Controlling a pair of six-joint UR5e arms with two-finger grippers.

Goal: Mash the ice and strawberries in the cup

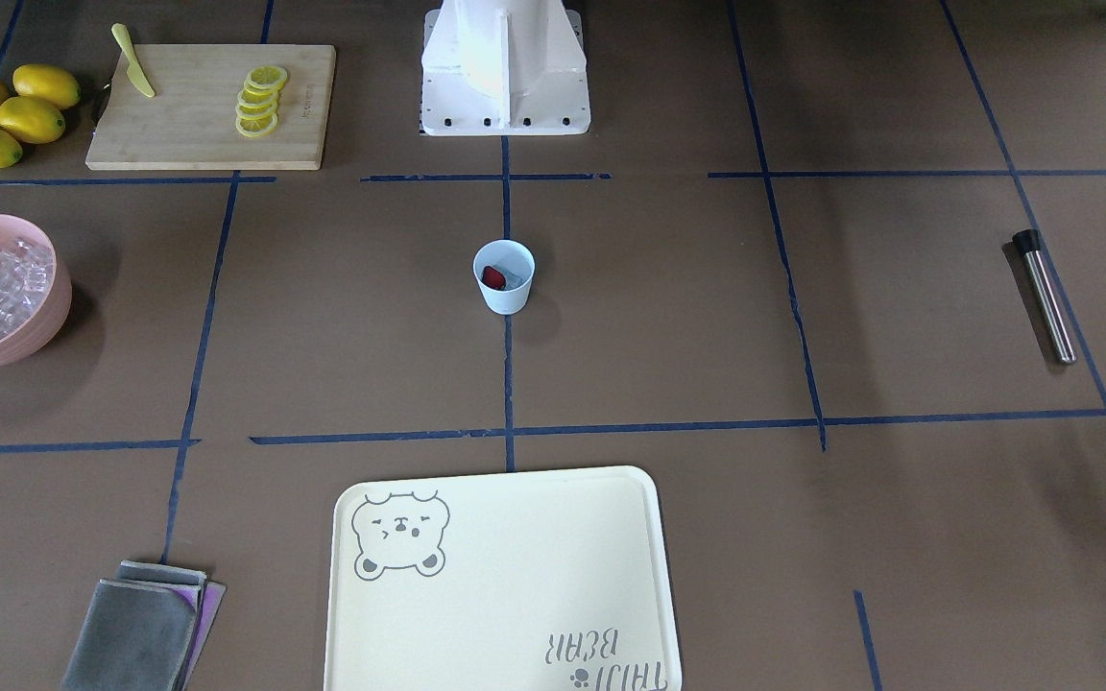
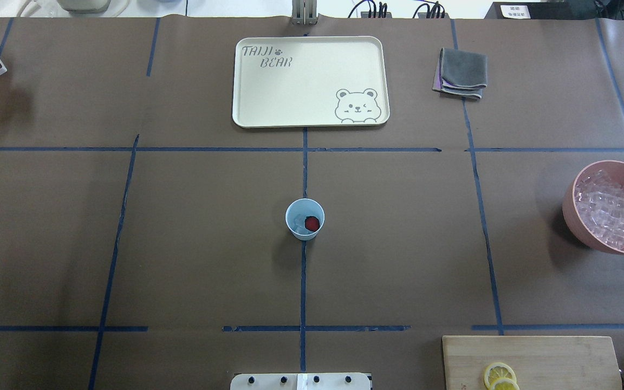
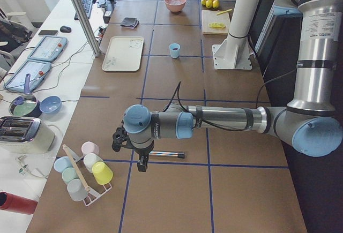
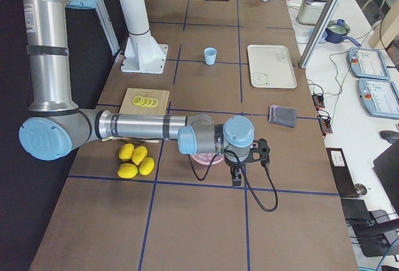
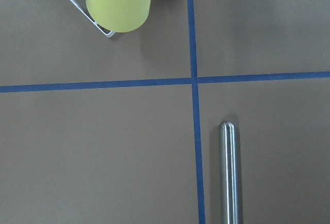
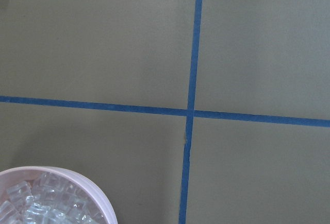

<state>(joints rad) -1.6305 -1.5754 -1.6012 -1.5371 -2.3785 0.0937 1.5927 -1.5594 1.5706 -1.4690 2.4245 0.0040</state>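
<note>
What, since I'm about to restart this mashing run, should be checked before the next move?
1. Upright cup: ok.
2. Holds strawberry piece: ok.
3. Holds ice: ok.
4. Free metal rod lying on table: ok.
5. Centring of rod in left wrist view: not ok, it sits lower right.
6. Opening of left claw and right claw: cannot tell.

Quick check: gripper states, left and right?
Left gripper: cannot be told, shows only in a side view.
Right gripper: cannot be told, shows only in a side view.
</note>
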